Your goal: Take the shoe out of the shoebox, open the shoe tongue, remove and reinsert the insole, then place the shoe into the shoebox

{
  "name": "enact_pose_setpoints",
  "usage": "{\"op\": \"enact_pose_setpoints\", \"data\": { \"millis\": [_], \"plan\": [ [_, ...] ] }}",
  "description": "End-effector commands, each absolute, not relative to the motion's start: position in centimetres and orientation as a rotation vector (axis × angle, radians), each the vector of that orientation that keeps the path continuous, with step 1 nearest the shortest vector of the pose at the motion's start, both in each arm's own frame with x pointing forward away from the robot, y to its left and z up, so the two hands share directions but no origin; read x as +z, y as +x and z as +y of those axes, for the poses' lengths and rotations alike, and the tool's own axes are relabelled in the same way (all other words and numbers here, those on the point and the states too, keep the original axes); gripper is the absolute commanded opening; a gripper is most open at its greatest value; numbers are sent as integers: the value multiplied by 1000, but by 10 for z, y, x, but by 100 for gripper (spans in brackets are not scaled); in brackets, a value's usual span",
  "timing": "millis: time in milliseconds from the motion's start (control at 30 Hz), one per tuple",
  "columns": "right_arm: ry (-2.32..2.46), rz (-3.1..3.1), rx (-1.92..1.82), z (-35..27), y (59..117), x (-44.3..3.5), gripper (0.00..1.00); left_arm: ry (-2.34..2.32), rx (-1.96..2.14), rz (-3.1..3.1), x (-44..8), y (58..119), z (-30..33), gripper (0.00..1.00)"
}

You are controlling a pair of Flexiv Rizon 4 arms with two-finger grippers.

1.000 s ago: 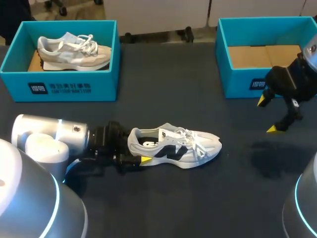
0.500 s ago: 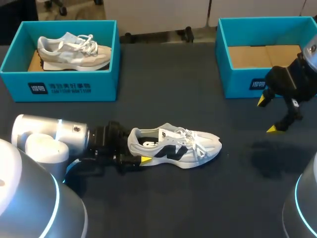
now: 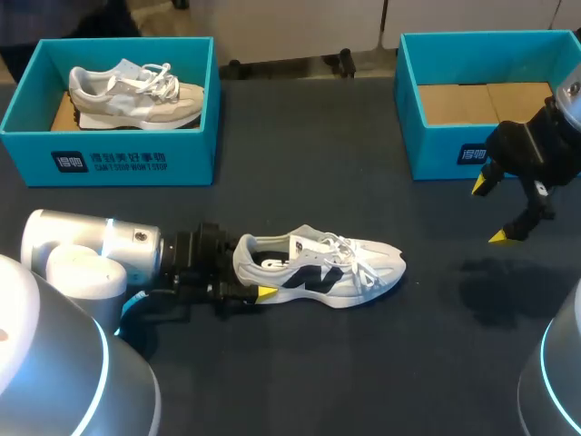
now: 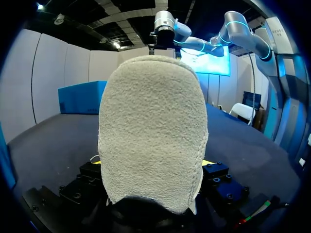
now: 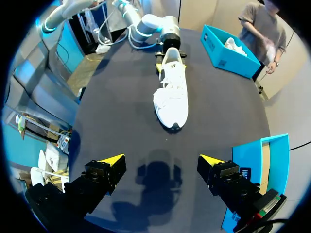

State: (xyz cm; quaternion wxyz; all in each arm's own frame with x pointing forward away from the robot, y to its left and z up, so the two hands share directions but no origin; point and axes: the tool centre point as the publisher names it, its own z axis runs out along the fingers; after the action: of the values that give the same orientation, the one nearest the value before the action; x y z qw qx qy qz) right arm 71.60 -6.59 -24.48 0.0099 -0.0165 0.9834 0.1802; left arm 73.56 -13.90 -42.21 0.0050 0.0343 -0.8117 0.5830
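Little done yet, seemingly: pinned white shoe (image 3: 318, 270) by its heel between left jaws, steadying it upright on counter (image 3: 300, 381), toe toward empty shoebox (image 3: 436, 150); held right jaws spread wide, gripping nothing, above counter near that box, presumably free for the tongue

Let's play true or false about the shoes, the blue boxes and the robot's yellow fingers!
1. The white shoe lies on the table, outside both boxes. True.
2. The right shoebox has a shoe in it. False: only its cardboard bottom shows; the beige shoe is in the left shoebox.
3. The left gripper is at the white shoe's heel. True.
4. The right gripper holds the white shoe. False: it is open and empty, near the right shoebox.
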Motion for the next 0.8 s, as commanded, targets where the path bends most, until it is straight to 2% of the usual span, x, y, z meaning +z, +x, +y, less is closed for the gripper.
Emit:
{"op": "enact_pose_setpoints", "data": {
  "millis": [33,700,800],
  "plan": [
    [-50,3070,559,-65,716,-246,100,121,1828,-2545,-433,745,-139,0],
    [-50,3070,559,-65,716,-246,100,115,1794,-2574,-443,749,-142,0],
    [78,3032,601,-48,722,-248,100,115,1794,-2574,-443,749,-142,0]
  ]
}}
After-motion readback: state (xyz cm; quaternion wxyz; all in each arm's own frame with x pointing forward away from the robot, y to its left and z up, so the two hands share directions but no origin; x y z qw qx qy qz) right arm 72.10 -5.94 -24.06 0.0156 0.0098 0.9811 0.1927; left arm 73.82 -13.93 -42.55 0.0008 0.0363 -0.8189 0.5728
